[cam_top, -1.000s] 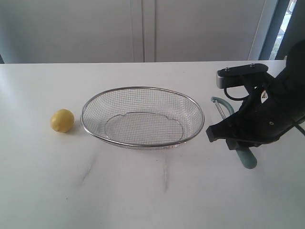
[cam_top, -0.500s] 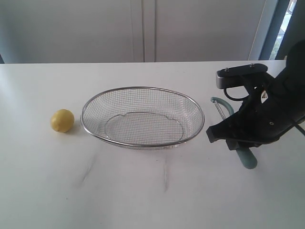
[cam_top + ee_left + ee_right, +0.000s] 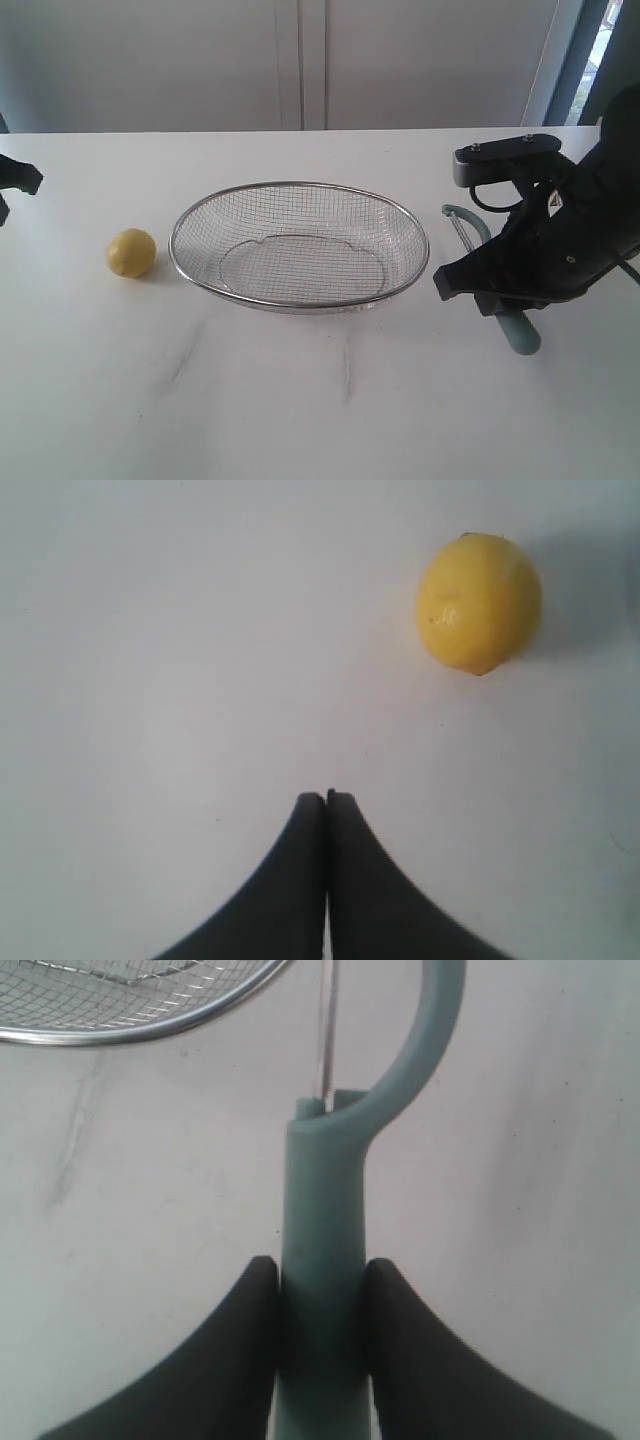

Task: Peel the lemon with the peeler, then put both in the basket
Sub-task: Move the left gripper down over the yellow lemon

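Note:
The lemon (image 3: 131, 252) lies on the white table to the left of the basket (image 3: 300, 186); no sticker shows on it. In the left wrist view the lemon (image 3: 478, 602) sits apart from my left gripper (image 3: 327, 796), whose fingers are pressed together with nothing between them. A dark part of the left arm (image 3: 16, 178) shows at the table's left edge. To the right of the basket, my right gripper (image 3: 320, 1265) is shut on the teal handle of the peeler (image 3: 322, 1190). The peeler (image 3: 521, 333) has its loop head pointing toward the far side and its handle end toward the near side.
The basket rim (image 3: 150, 1032) lies close to the peeler's head. The table's far edge meets a pale wall with cabinet doors. Faint grey smudges (image 3: 347, 365) mark the table in front of the basket.
The left arm has come into view at the table's left edge, near the lemon. The right gripper and peeler have stayed nearly still.

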You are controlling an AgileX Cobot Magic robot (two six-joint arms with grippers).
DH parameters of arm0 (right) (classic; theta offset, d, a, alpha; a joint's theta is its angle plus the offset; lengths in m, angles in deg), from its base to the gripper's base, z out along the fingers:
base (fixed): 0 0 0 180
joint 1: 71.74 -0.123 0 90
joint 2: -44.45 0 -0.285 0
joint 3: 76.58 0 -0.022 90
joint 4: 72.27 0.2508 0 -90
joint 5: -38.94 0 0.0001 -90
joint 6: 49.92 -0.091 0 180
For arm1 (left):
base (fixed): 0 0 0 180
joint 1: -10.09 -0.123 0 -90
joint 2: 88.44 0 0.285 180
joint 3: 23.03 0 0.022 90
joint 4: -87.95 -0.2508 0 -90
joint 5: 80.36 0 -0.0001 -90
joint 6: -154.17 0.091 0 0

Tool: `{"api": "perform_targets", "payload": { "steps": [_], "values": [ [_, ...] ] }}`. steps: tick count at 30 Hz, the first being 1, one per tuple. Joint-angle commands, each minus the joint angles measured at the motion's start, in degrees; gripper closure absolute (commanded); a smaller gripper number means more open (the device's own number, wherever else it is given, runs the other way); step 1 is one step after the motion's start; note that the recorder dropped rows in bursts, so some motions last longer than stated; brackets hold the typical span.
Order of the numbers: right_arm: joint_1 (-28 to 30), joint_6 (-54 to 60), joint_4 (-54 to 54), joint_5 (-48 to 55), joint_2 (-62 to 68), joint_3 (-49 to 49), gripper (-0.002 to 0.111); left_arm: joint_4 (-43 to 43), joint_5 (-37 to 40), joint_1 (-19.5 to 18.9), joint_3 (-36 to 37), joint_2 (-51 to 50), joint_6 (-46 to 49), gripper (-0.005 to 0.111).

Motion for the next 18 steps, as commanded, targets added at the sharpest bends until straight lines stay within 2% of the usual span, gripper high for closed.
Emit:
{"api": "perform_targets", "payload": {
  "steps": [1,11,18],
  "values": [
    [-0.06,0.35,0.00,0.10,-0.51,0.23,0.108,1.11,1.01,3.39,-2.67,-3.45,-0.46,0.107],
    [-0.06,0.35,0.00,-0.03,-0.51,0.23,0.108,2.10,1.86,8.95,-8.53,-10.86,-0.99,0.107],
    [-0.06,0.35,0.00,-0.03,-0.51,0.23,0.108,2.38,2.29,10.13,-11.29,-13.63,-0.89,0.107]
  ]
}}
